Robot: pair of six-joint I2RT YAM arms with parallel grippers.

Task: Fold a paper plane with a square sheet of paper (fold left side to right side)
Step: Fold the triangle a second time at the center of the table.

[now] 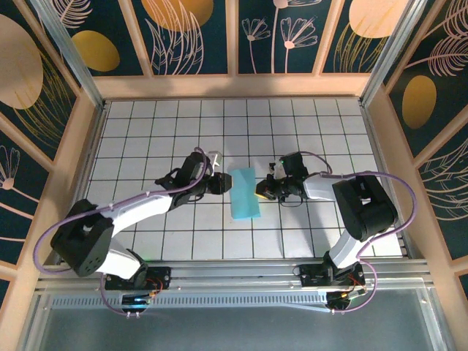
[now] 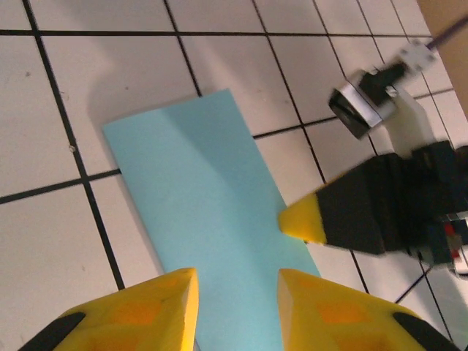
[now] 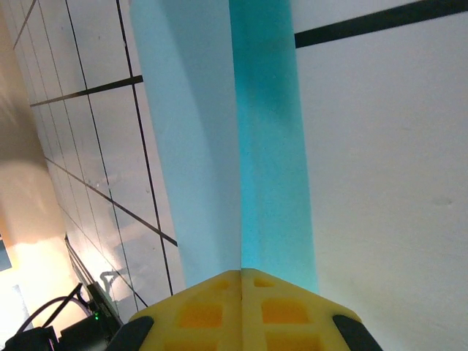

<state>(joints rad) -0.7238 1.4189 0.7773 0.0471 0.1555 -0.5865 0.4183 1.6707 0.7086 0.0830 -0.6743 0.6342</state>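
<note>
Paper (image 1: 243,193) between left tool (image 1: 220,183), right tool (image 1: 260,191)

Sheet of paper (image 1: 243,193): one, thin, plain light teal-blue, unmarked. Doubled over into a narrow upright rectangle, its long sides running from near to far with a slight tilt. Lies on the white tiled table (image 1: 183,124) around the middle, spanning several tile lines. Far corners crisp and square. Along the right long edge two layers show, one pale and one deeper teal, both running in between the closed fingers of the right gripper (image 3: 241,272).
</note>
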